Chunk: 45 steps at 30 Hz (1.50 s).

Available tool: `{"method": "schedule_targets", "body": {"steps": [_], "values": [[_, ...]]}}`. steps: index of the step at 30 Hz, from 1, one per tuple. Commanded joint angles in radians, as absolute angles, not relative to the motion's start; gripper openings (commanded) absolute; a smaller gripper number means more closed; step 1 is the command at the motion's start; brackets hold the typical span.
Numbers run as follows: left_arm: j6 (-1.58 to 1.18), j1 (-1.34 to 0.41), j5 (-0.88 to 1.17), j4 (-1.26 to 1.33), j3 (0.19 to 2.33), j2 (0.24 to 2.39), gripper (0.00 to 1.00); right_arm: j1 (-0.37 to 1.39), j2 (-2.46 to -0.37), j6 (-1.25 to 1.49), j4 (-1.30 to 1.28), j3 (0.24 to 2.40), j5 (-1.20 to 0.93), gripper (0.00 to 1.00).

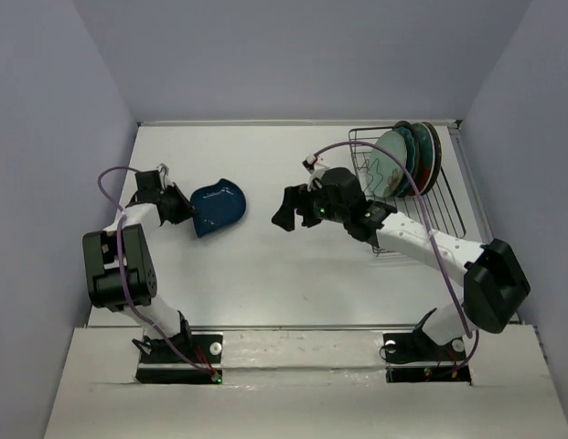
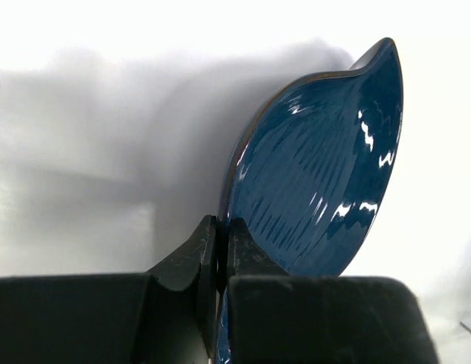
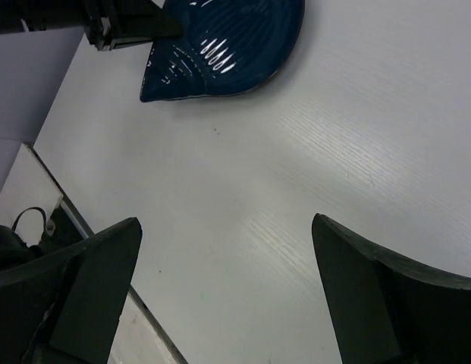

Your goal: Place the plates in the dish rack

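Left of centre on the white bench (image 1: 293, 274), the left pincer (image 1: 185, 210) is clamped on the left end of a glossy dark blue plate (image 1: 218, 206). The plate is leaf-shaped and ribbed. Its long axis runs rightward away from the fingers, and its pointed tip aims toward the near left. In the left wrist view it stands tilted up on edge with its glazed face showing; whether it touches the bench I cannot tell. The right pincer (image 1: 285, 218) hangs near mid-bench, apart from the plate and facing it, its fingers spread wide with nothing between them. The dish rack (image 1: 430, 215) of thin black wire stands at the far right. Several upright plates (image 1: 413, 157) crowd its far end, a mint green one foremost. The right arm (image 1: 421, 242) lies between the blue plate and the rack.
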<state>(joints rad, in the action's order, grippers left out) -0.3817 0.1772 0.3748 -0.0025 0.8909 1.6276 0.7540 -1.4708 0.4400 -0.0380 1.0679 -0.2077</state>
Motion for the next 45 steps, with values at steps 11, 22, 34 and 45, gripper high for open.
{"method": "schedule_targets", "body": {"steps": [11,22,34,45], "values": [[-0.641,0.156,0.672,0.228,0.695,1.261,0.06,0.761,-1.609,0.684,0.103,1.16,-0.109,1.0],[-0.753,0.052,0.735,0.322,0.62,1.1,0.06,0.761,-1.697,0.738,0.236,1.187,-0.216,1.0],[-0.902,-0.098,0.716,0.472,0.528,0.97,0.23,0.761,-1.645,0.758,0.362,1.103,-0.16,0.07],[-0.651,-0.129,0.649,0.278,0.568,0.842,0.99,0.704,-1.451,0.491,-0.15,1.288,0.074,0.07]]}}
